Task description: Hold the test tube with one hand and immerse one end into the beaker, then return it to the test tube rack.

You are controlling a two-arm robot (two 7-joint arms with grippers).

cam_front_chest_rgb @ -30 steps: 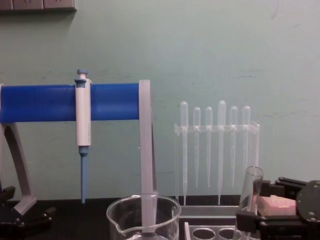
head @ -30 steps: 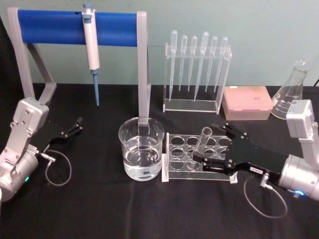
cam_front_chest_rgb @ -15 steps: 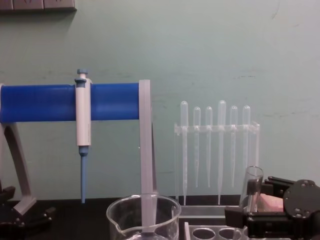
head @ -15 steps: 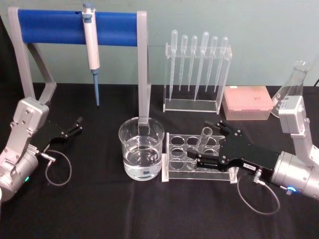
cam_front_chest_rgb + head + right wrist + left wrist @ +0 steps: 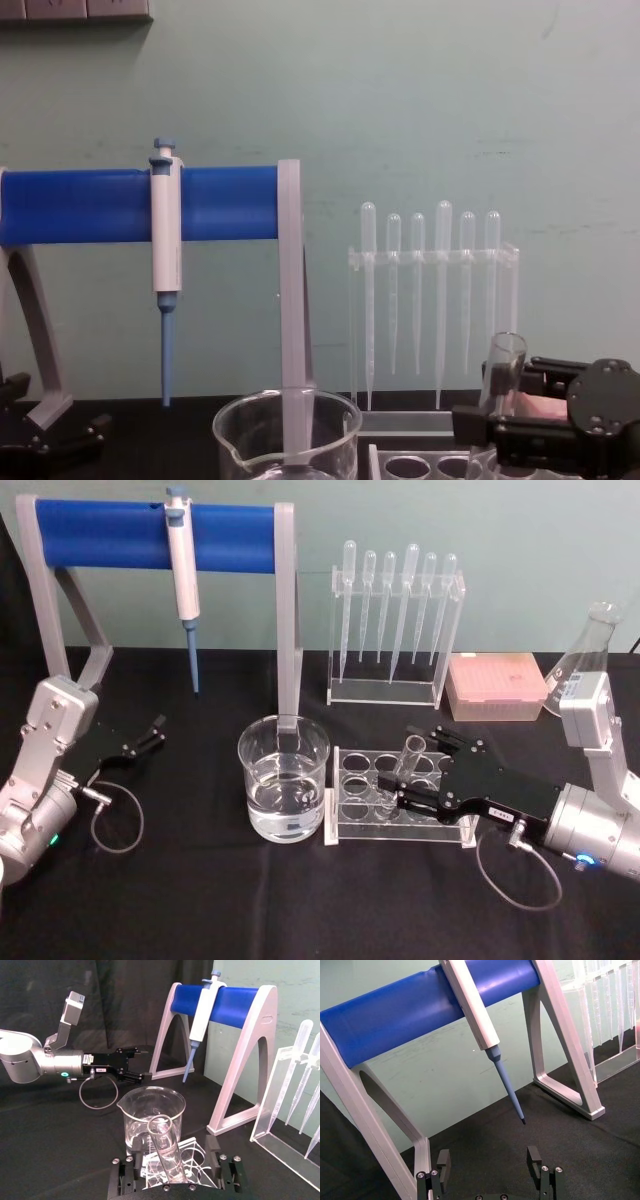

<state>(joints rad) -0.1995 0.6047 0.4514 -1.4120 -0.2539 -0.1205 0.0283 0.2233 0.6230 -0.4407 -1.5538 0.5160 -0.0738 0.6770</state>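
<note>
The right gripper reaches in low from the right over the clear test tube rack. Its two black jaws stand apart on either side of the test tube, and the right wrist view shows a gap at each side. The tube leans in a rack hole, mouth up. The beaker, holding water, stands just left of the rack. The left gripper rests at the table's left, jaws apart.

Left gripper, jaws apart, faces the hanging pipettor.
</note>
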